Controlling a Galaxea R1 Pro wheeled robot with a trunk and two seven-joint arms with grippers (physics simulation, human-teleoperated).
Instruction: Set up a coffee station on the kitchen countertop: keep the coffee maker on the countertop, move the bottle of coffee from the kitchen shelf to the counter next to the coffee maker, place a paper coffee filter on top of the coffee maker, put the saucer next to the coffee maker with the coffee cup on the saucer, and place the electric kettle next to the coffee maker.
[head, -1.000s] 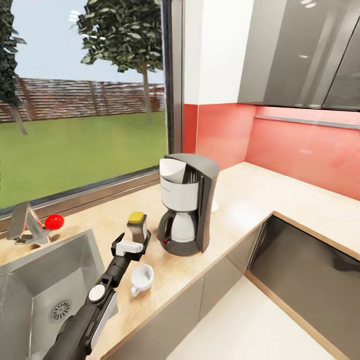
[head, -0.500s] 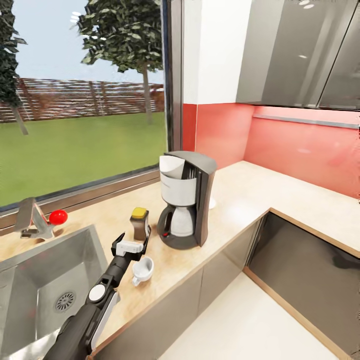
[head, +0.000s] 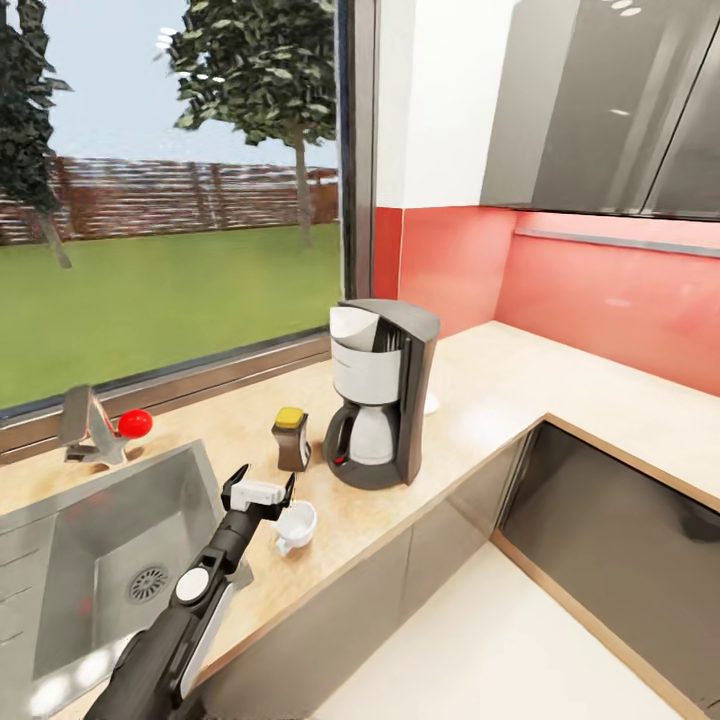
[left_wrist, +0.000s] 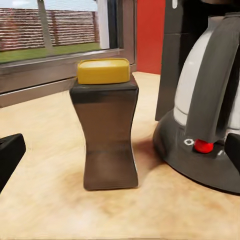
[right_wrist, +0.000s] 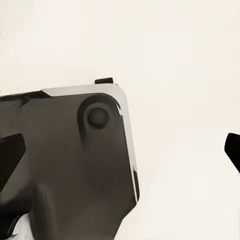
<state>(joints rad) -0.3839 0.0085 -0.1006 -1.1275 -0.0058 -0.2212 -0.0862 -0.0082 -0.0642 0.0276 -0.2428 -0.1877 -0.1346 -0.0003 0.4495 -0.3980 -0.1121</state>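
A: Head view first. What differs from a second ago?

B: The whole picture has shifted, so the camera moved. Beyond that, the left gripper (head: 264, 487) was around the bottle of coffee (head: 291, 439) a second ago; now it sits back from it, jaws spread wide and empty, with clear bench between the two. The bottle stands upright on the bench (head: 480, 400), just beside the coffee maker (head: 381, 392), on its window side.

A: And the coffee cup?

B: The coffee cup (head: 296, 526) stands on the bench just beside the left gripper, towards the bench's front edge, handle pointing forward. It is glossy white and bowl-shaped.

A: Materials and shapes?

B: In the left wrist view the bottle (left_wrist: 106, 130) is dark brown with a pinched waist and a flat, rounded yellow cap. The coffee maker's base (left_wrist: 199, 159) is dark grey and round, with a red button, and the carafe above it carries a dark, curved handle. The bench is pale beige wood grain. A brushed steel sink (head: 110, 540) is set into it, with a red-knobbed tap (head: 102, 432) behind.

A: The right gripper?

B: In the right wrist view the dark fingertips (right_wrist: 232, 149) of the right gripper (right_wrist: 120, 155) sit at opposite edges, spread wide with nothing between them, over a dark rounded panel (right_wrist: 75, 165) with a round knob, against pale floor.
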